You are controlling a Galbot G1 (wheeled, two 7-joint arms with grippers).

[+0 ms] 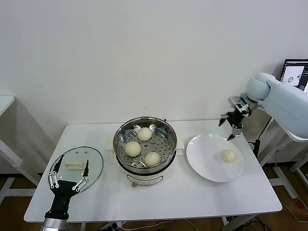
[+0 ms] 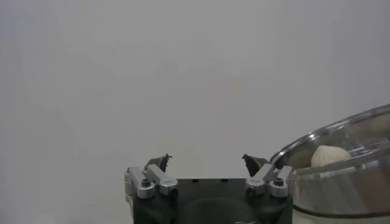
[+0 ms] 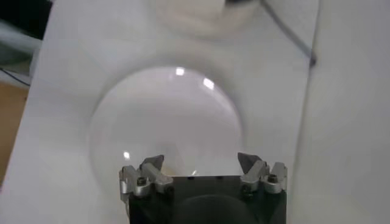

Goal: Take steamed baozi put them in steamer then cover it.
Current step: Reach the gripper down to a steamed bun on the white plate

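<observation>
Right gripper (image 1: pixel 230 126) hung fully open and empty above my plate's (image 1: pixel 202 163) far rim, the last baozi (image 1: pixel 228 155) just below it, ready to descend; three others sat in the steamer (image 1: pixel 145 143).

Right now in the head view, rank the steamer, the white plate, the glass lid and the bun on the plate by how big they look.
1. steamer, slightly the widest
2. white plate and glass lid: look about alike, so no order between them
3. bun on the plate, clearly the smallest
</observation>
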